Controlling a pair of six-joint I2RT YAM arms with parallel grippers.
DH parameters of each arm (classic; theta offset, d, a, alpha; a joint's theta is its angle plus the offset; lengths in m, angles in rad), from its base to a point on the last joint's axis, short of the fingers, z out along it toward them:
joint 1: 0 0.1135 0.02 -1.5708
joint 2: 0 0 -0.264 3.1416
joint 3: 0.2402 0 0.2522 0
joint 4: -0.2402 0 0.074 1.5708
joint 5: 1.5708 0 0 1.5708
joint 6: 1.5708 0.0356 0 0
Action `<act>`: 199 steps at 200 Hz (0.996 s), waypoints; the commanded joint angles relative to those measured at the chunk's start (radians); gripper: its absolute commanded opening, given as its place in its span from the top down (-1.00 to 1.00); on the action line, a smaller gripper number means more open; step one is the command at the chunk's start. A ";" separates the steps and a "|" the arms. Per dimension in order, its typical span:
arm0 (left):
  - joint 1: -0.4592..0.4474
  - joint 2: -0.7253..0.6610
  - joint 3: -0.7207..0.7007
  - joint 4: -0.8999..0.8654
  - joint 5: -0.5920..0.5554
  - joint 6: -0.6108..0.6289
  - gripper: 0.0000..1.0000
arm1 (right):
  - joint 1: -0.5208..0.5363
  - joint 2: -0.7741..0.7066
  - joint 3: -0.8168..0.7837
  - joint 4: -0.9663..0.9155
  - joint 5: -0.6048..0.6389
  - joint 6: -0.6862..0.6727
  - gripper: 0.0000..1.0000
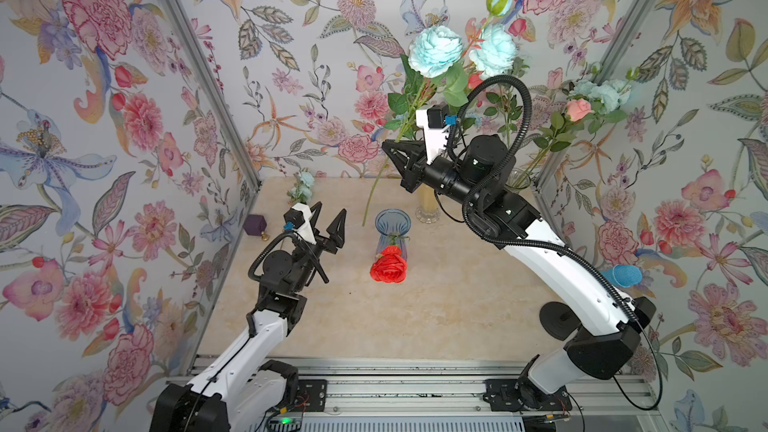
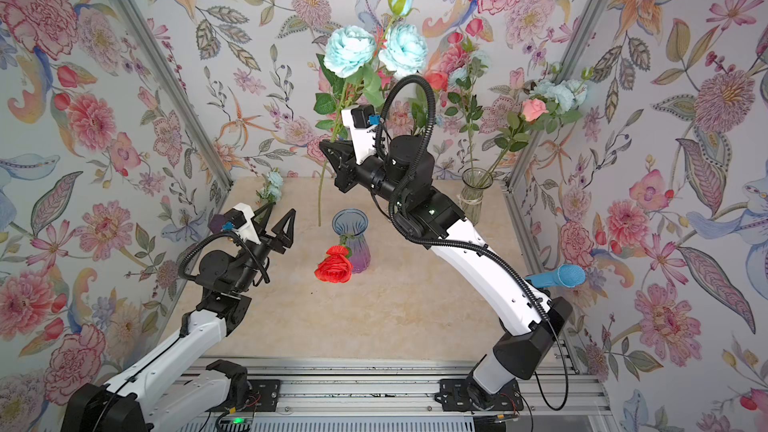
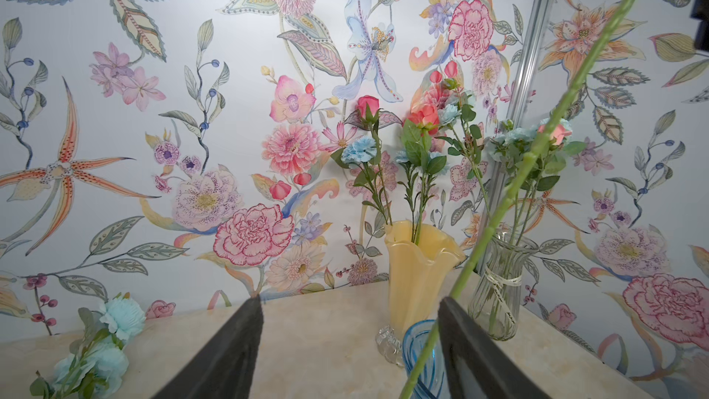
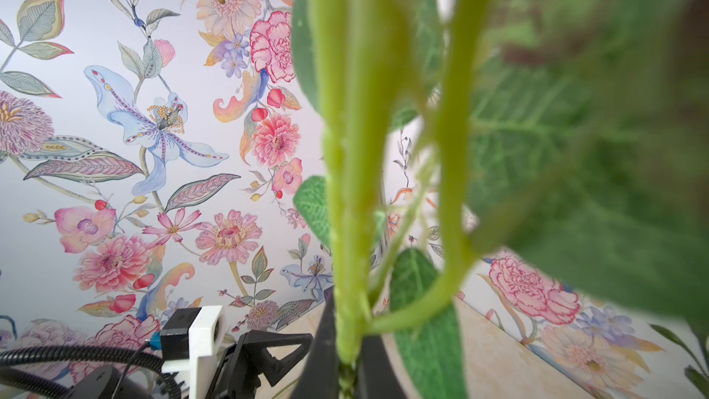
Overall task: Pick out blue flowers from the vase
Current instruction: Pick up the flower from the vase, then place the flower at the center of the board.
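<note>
Stem of blue flowers (image 1: pixel 435 51) pinched in right gripper (image 1: pixel 390 146).

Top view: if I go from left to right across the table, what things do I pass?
purple block → pale blue flowers lying down → blue vase → yellow vase → clear vase → blue microphone

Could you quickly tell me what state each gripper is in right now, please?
Left gripper: open, holding nothing.
Right gripper: closed on the stem of the blue flower spray.
</note>
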 commanded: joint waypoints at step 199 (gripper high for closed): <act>0.116 0.164 0.154 0.105 0.651 -0.261 -0.18 | -0.033 0.328 0.244 -0.436 -0.541 -0.148 1.00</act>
